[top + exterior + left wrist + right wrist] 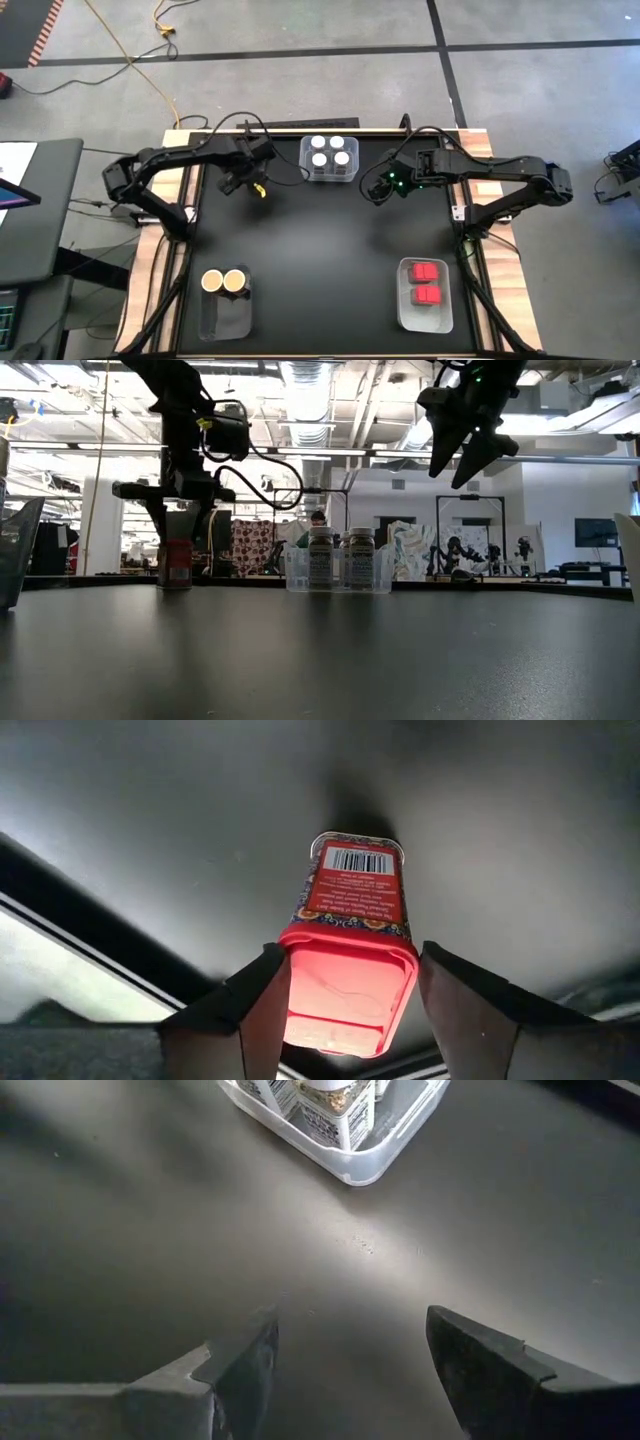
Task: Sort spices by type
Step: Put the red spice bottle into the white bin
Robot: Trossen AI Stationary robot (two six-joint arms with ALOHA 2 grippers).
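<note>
While the right hand hangs open above the table, the left hand grips a red spice box.

Matt black table, clear plastic bin, glossy red spice box.

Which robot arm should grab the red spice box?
The left. Its fingers already sit on both sides of the red spice box, which stands on the table. The right gripper hangs open and empty near the bin of white-lidded jars.

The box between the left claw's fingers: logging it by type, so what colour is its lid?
Red, on the box between the left claw fingers; the left wrist view shows it best.
</note>
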